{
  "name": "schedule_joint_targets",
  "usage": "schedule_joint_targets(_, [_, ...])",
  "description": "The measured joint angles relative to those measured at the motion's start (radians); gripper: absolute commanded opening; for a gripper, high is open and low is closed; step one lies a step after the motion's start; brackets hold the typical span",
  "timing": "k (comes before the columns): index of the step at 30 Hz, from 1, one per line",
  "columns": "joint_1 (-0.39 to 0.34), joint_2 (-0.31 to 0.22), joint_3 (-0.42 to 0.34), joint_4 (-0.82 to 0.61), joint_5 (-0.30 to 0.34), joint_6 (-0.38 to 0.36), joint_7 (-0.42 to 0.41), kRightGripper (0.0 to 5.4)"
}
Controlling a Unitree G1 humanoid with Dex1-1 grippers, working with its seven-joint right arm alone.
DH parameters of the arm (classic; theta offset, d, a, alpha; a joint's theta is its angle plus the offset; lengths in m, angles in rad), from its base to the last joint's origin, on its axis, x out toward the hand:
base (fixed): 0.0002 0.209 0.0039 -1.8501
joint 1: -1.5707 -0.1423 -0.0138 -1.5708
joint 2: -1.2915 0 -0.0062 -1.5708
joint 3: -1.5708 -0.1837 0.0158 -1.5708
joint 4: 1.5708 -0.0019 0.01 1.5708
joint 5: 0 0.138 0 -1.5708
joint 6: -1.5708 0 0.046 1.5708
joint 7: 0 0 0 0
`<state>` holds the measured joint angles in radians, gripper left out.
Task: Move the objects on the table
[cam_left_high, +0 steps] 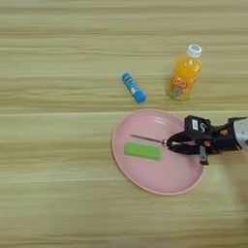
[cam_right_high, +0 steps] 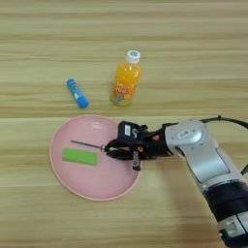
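Note:
A pink plate point(cam_left_high: 127, 170) lies on the table point(cam_left_high: 53, 145), and my right gripper point(cam_left_high: 170, 144) reaches over its right rim from the right. The black fingers converge on the golden handle end of the thin metal tool point(cam_left_high: 145, 139), and the shaft points left and slightly away over the plate. Just in front of the shaft, a short flat green bar point(cam_left_high: 142, 151) rests in the plate. The small orange drink bottle point(cam_left_high: 184, 75) with a white cap stands upright behind the plate, apart from the gripper.
A blue tube point(cam_left_high: 133, 87) lies on its side on the table, left of the bottle and behind the plate. My silver forearm point(cam_right_high: 198, 150) crosses the table from the lower right.

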<state>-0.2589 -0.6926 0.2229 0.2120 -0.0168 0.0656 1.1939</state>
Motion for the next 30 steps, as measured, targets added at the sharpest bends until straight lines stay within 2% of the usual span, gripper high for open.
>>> schedule_joint_targets(7, [-0.029,0.023,-0.021,0.025,0.001,0.047,-0.037,0.88])
schedule_joint_targets(16, [-0.064,0.026,-0.062,0.035,0.004,0.051,-0.070,0.88])
schedule_joint_targets(23, [-0.137,0.052,-0.121,0.070,0.032,0.076,-0.121,0.88])
schedule_joint_targets(30, [-0.192,0.077,-0.134,0.179,0.013,0.088,-0.191,0.88])
